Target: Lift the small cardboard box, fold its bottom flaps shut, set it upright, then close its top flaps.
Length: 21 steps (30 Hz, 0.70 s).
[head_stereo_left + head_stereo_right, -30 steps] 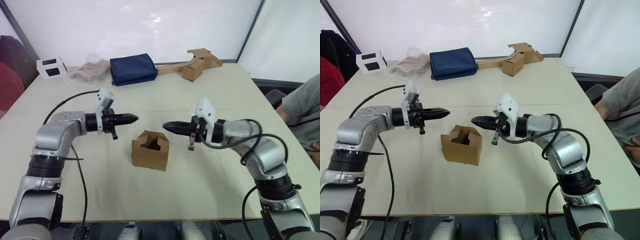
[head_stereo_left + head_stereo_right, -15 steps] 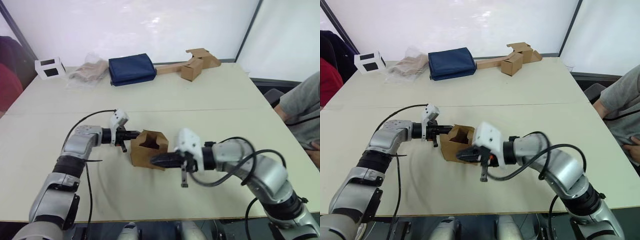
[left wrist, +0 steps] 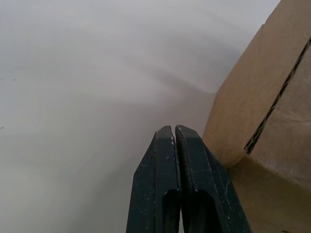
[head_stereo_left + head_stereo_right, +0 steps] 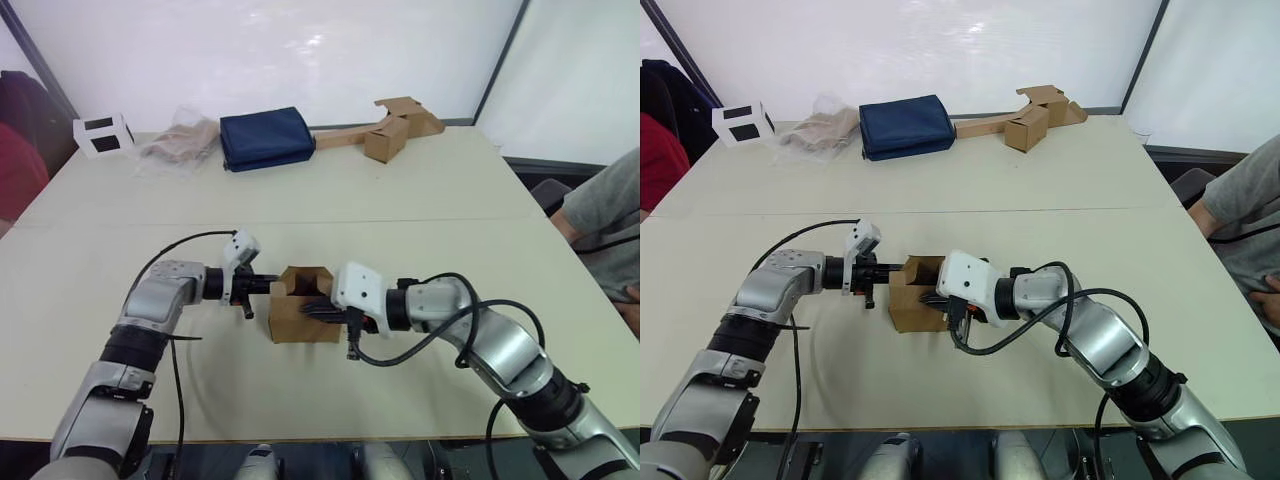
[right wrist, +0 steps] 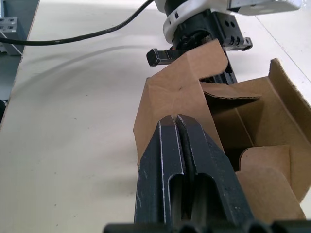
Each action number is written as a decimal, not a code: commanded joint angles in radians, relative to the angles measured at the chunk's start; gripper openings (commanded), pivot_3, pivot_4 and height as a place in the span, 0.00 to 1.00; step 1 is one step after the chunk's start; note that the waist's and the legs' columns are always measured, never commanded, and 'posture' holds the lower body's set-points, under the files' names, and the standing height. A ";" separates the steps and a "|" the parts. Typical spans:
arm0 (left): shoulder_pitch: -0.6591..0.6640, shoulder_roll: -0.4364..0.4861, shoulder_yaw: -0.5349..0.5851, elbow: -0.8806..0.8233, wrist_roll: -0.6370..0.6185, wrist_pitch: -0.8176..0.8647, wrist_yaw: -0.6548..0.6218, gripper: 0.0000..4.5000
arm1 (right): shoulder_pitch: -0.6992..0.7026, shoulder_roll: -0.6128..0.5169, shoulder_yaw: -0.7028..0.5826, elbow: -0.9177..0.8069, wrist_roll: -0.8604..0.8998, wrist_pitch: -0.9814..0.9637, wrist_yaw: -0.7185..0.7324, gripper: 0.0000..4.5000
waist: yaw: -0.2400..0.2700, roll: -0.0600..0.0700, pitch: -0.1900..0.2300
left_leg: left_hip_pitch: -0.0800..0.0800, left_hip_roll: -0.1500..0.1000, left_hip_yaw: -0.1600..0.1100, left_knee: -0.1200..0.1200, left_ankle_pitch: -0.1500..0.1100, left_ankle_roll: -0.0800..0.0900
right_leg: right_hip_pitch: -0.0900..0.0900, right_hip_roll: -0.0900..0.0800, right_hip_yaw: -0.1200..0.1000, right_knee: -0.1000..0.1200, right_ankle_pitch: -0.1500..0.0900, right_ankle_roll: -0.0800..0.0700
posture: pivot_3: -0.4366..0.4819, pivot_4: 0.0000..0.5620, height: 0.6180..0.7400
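From the head camera: a pale cream counter [image 4: 420,180] runs back to white translucent wall panels with dark frame bars. Along its far edge lie a white box with black windows [image 4: 102,134], a crumpled clear plastic bag [image 4: 180,145], a folded navy blue cloth [image 4: 266,138] and a brown cardboard box joined to a long flat strip [image 4: 385,130]. A person's grey sleeve [image 4: 605,215] shows at the right edge, red clothing at the left. The small plain brown cardboard box [image 4: 300,305] stands near the front middle of the counter, its top flaps [image 4: 305,281] raised and open. The left gripper [image 4: 266,285] reaches in level from the left, forearm low over the counter, its tip at the box's left wall. The right gripper [image 4: 312,312] comes in from the right, elbow bent, its tip against the box's near right side.

From the left wrist: the left jaws are pressed together, holding nothing, just beside the brown box's corner, where a corrugated edge shows.

From the right wrist: the right jaws are likewise closed and empty, their tip lying against the outside of the box's near wall, beside the open interior; the left gripper's black body shows beyond the box.
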<state>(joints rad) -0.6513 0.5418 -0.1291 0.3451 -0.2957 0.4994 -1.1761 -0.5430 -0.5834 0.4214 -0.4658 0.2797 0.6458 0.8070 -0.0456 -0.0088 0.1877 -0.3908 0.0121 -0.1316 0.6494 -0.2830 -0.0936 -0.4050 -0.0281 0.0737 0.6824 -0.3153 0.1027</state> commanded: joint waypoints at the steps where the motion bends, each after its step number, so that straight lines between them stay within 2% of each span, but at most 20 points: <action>1: 0.002 0.009 0.035 -0.026 -0.010 -0.005 0.018 0.02 | -0.003 0.023 -0.006 0.006 -0.009 -0.030 0.008 0.00 | 0.000 0.000 0.000 | 0.000 0.000 0.000 0.000 0.000 0.000 | 0.000 0.000 0.000 0.000 0.000 0.000 | 0.48 0.27 1.00; 7: -0.030 0.078 0.056 -0.030 0.033 -0.040 0.063 0.02 | 0.005 0.044 -0.012 0.032 -0.022 -0.045 0.007 0.00 | -0.003 0.000 0.000 | 0.000 0.000 0.000 0.000 0.000 0.000 | 0.000 0.000 0.000 0.000 0.000 0.000 | 0.48 0.27 1.00; 13: -0.010 0.212 0.150 -0.240 -0.135 0.149 -0.045 0.02 | 0.010 0.062 -0.028 0.049 -0.041 -0.073 0.000 0.00 | -0.003 0.000 0.000 | 0.000 0.000 0.000 -0.001 0.000 0.000 | 0.000 0.000 0.000 0.000 0.000 0.000 | 0.48 0.27 1.00; 15: 0.036 0.267 0.184 -0.370 -0.267 0.274 -0.122 0.02 | 0.014 0.065 -0.027 0.055 -0.044 -0.081 0.005 0.00 | -0.003 0.000 0.000 | 0.000 0.000 0.000 -0.001 0.000 0.000 | 0.000 0.000 0.000 0.000 0.000 0.000 | 0.48 0.27 1.00; 17: 0.077 0.289 0.185 -0.458 -0.326 0.336 -0.136 0.02 | 0.014 0.072 -0.025 0.064 -0.044 -0.087 0.009 0.00 | -0.005 0.000 0.000 | 0.000 0.000 0.000 -0.001 0.000 0.000 | 0.000 0.000 0.000 0.000 0.000 0.000 | 0.48 0.27 1.00; 21: 0.137 0.267 0.150 -0.508 -0.323 0.338 -0.086 0.02 | 0.008 0.086 -0.027 0.084 -0.044 -0.101 0.014 0.00 | -0.001 0.000 0.000 | 0.001 0.000 0.000 -0.001 0.000 0.000 | 0.001 0.000 0.000 0.000 0.000 0.000 | 0.48 0.27 1.00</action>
<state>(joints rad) -0.5133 0.8124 0.0132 -0.1320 -0.6023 0.8317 -1.2853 -0.5211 -0.5055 0.4158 -0.3741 0.2372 0.5628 0.8155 -0.0471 -0.0087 0.1878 -0.3897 0.0126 -0.1318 0.6485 -0.2830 -0.0936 -0.4041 -0.0276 0.0737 0.6829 -0.3154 0.1027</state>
